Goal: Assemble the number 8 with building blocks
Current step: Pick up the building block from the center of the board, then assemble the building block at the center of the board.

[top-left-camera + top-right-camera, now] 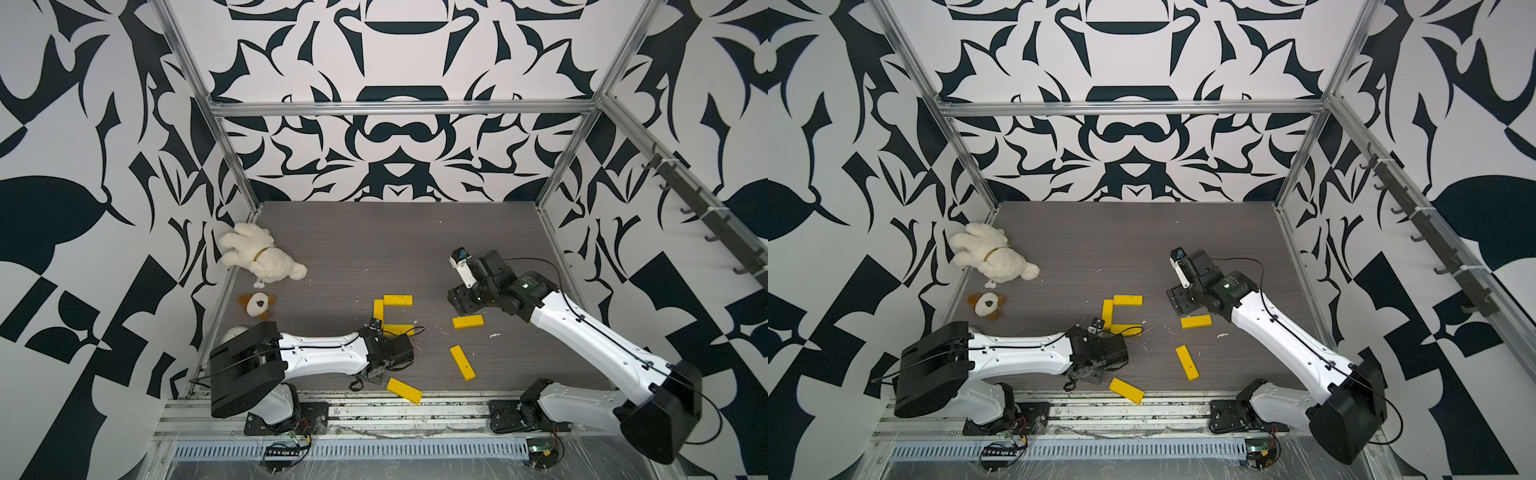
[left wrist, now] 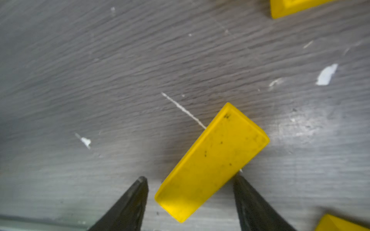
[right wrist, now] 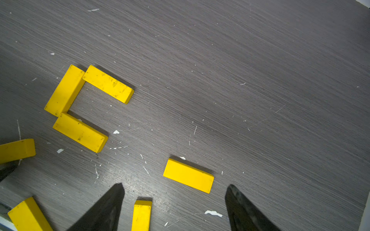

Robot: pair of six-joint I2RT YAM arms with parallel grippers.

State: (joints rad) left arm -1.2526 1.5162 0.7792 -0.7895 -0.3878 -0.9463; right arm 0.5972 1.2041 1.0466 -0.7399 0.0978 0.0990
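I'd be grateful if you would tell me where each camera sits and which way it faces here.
Both top views: high at the front, looking down and back over the table; left arm and right arm show.
Left wrist: close above the table, facing down at one yellow block; the open left gripper straddles it.
Right wrist: higher up, facing down at the C of blocks; the open right gripper shows.
Shared: right wrist and top views both show that C.

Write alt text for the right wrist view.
Three yellow bars form a C on the grey table. A fourth bar lies loose just ahead of the open right pincer; three more bars show at the picture's edges.
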